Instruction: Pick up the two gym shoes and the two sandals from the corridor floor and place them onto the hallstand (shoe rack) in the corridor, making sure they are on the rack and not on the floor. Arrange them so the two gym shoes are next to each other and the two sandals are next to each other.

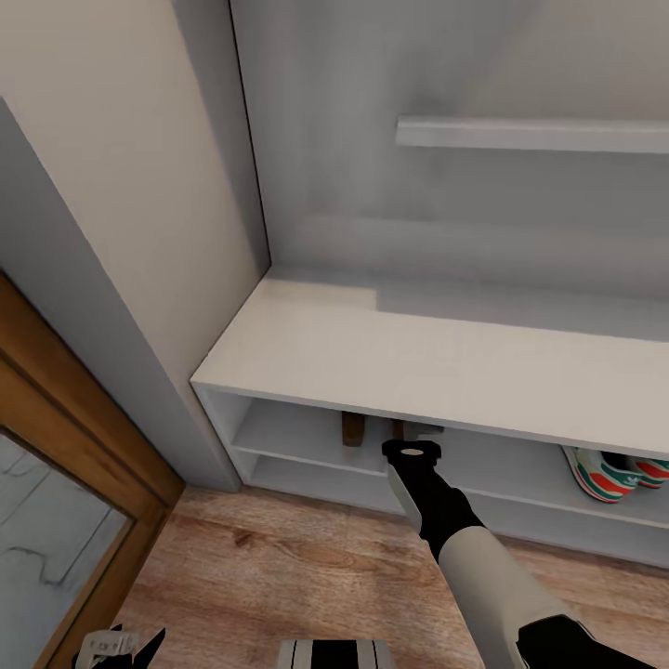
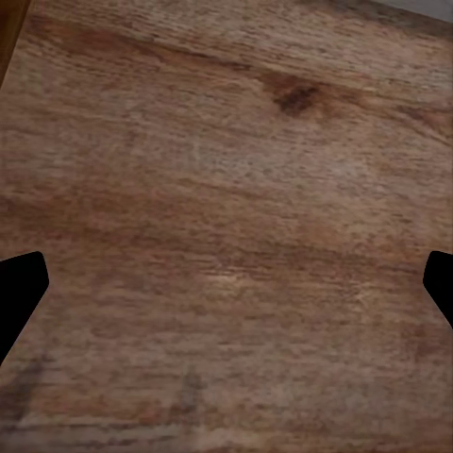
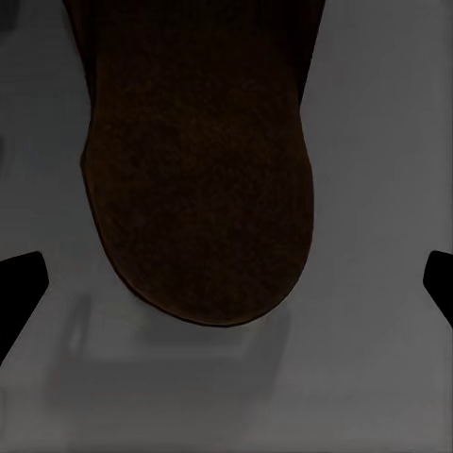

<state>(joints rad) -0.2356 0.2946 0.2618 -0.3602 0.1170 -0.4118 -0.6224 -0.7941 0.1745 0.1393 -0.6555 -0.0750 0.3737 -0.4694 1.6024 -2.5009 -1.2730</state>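
Left gripper [image 2: 226, 283] hangs wide, empty, over the corridor floor [image 2: 226, 142]. On the hallstand [image 1: 418, 362] shelf, right gripper [image 3: 226, 283] spread around a sandal [image 3: 198, 170]: a careless pullback could drag it off. Gym shoes [image 1: 613, 474] rightmost.

We can read no text, label, brand, number or sign anywhere, not even on the gym shoes [image 1: 613, 472].

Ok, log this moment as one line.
right gripper: open, inside hallstand upper shelf, sandal lying ahead | left gripper: open above floor | gym shoes: on same shelf, farther right
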